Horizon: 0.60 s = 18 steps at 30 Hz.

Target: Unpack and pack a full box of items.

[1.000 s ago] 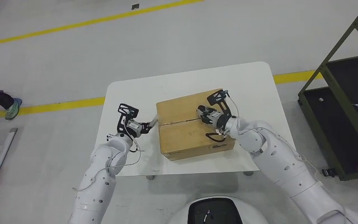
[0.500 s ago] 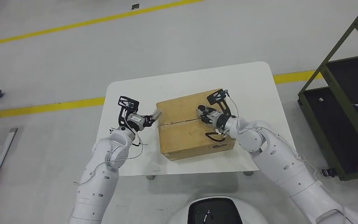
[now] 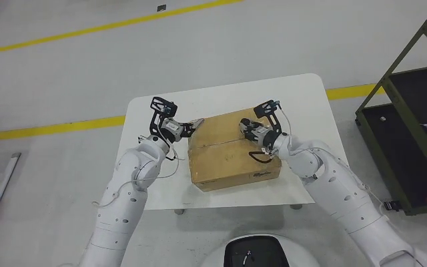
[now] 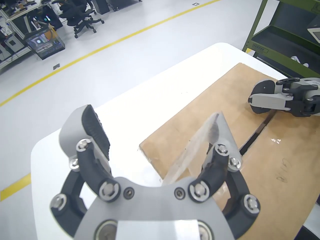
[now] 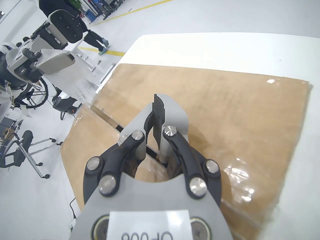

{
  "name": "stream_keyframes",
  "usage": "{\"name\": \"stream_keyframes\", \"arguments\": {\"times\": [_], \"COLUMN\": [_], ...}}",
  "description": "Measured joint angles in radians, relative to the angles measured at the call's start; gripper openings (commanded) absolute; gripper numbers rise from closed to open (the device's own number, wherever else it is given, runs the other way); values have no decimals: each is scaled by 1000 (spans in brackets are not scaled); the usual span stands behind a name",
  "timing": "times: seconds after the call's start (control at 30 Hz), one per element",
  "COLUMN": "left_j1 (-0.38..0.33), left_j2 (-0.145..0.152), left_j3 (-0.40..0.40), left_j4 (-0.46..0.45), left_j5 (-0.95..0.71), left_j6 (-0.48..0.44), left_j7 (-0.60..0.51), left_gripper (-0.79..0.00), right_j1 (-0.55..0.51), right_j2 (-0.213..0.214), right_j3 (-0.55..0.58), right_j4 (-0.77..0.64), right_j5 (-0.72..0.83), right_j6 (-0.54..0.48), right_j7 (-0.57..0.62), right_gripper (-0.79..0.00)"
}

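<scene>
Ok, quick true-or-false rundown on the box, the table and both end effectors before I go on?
1. The box is closed on top, with a dark seam between its flaps. True.
2. The left end effector is shut. False: it is open, at the box's edge.
3. The right end effector is over the seam, fingers together. True.
4. The box stands on the floor. False: it stands on the white table.
</scene>
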Motion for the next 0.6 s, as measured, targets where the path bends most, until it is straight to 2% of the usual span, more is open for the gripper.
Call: {"name": "stream_keyframes", "arguments": {"times": [0.33,0.6], "left_j1": [-59,-120], "left_j2": [-26,-58], "left_j3": [79,166], "left_j4": [4,17], "left_j5": [13,0], "left_j6": [-26,-46], "left_j7": [-6,-13], "left_gripper": [0,0], "right_j1": [-77,-154], "right_j2": [32,60], "right_j3": [142,295], "right_j4": [-106,-184], "right_j5": [5,57], "right_j6": [35,56], "right_j7": [19,46], "right_gripper": [-785,-690]}}
